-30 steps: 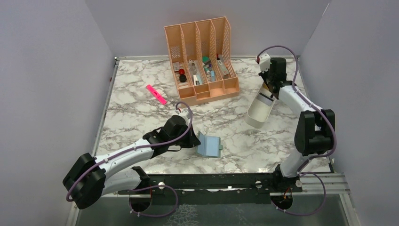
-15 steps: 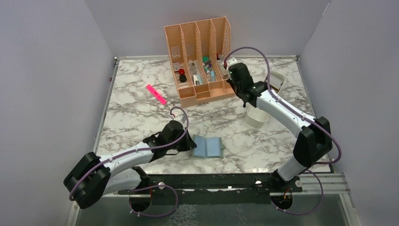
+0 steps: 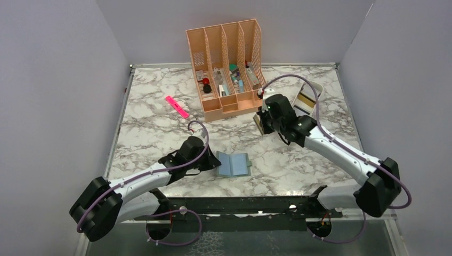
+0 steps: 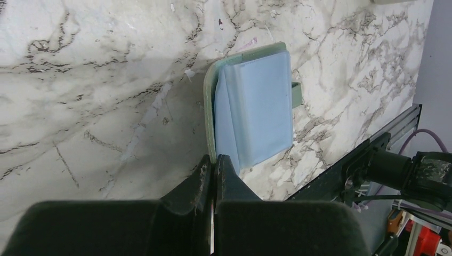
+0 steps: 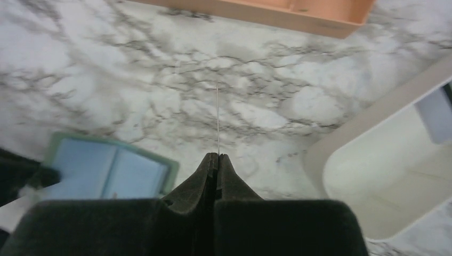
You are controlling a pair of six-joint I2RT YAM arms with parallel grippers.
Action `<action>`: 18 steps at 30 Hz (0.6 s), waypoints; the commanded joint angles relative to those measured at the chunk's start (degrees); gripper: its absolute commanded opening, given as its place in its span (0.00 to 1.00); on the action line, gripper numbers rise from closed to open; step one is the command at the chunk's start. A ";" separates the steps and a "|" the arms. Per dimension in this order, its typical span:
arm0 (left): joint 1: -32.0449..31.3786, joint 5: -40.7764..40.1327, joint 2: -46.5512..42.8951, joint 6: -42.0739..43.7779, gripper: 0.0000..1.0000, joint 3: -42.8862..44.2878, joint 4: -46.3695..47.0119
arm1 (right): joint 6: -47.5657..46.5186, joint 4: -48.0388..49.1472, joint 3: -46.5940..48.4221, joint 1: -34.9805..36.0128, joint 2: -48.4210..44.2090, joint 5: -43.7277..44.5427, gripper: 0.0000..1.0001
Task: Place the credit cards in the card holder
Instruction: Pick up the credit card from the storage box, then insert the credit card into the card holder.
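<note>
My left claw (image 4: 215, 161) is closed on the left edge of the holder (image 3: 235, 166), which lies open near the front of the table (image 3: 160, 128); it looks soft and light, so I think it slides if nothing pins it. My right claw (image 5: 217, 158) is closed on one card (image 5: 217, 117), edge-on right of the holder: thin, stiff, smooth, best pinched at one end so the other is free for the pocket. More cards (image 3: 304, 99) lie in the tray (image 5: 373, 114), further right.
</note>
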 commanded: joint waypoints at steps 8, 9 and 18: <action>0.84 -2.63 -1.81 0.12 0.22 0.04 -3.42 | 20.05 25.11 -18.24 0.13 -9.33 -32.80 0.01; 0.84 -2.55 -2.10 0.18 0.25 0.13 -3.72 | 21.27 27.15 -19.60 0.13 -9.46 -33.89 0.01; 0.84 -1.47 -5.52 0.23 0.28 -0.97 -3.72 | 34.23 43.97 -30.03 0.13 -5.98 -38.69 0.01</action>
